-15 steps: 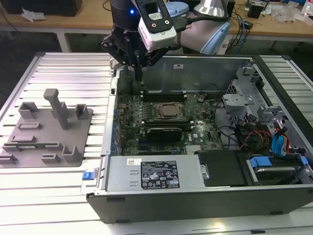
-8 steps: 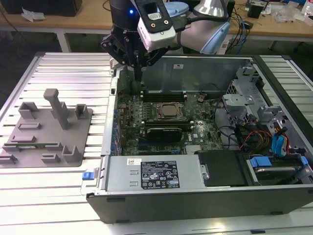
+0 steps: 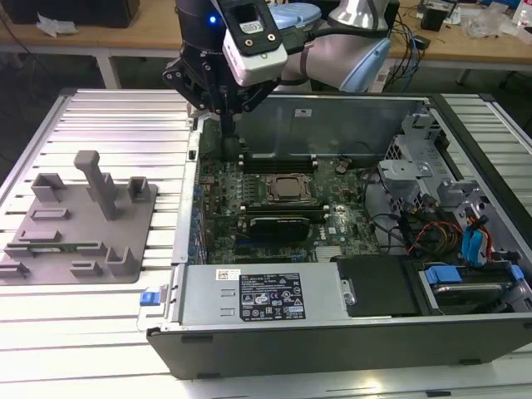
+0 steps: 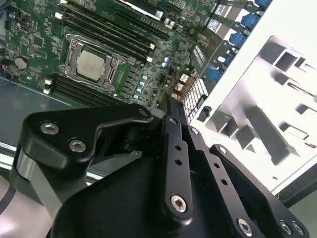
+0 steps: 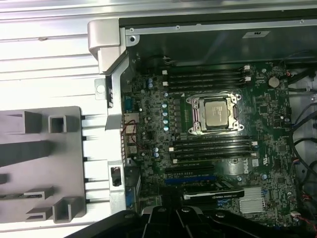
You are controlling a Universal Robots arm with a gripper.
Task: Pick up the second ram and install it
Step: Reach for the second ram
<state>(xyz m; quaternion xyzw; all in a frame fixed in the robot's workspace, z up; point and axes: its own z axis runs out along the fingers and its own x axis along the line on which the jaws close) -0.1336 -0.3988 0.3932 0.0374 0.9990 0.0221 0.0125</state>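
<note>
Nearest: the black linkage of the gripper (image 4: 169, 105) blocks the lower half of the second wrist view. The links converge and the fingers look drawn together, with nothing seen clamped between them. The tips are hard to separate from the dark board behind.

Exterior view: the fingers hang inside the open computer case (image 3: 465, 337), over the corner of the motherboard (image 3: 223, 195) next to the side wall (image 5: 111, 94).

The second ram (image 3: 62, 246) is a thin green strip lying flat in the grey fixture tray (image 3: 37, 229). It is outside the case, well apart from the fingers and to their left in the exterior view. Its chips are too small to make out.

The case side wall stands between the fingers and the tray. The tray's tall post (image 3: 100, 187) rises on that side too.

To the exterior view's right of the fingers, the processor (image 5: 216, 112) sits in its socket with memory slots (image 5: 205, 79) on both flanks. I cannot tell whether the slots are occupied. Further off are a black card (image 3: 287, 224), the power supply (image 3: 258, 295) and tangled cables (image 3: 416, 233).

The ribbed worktop (image 3: 108, 116) surrounds the tray.
</note>
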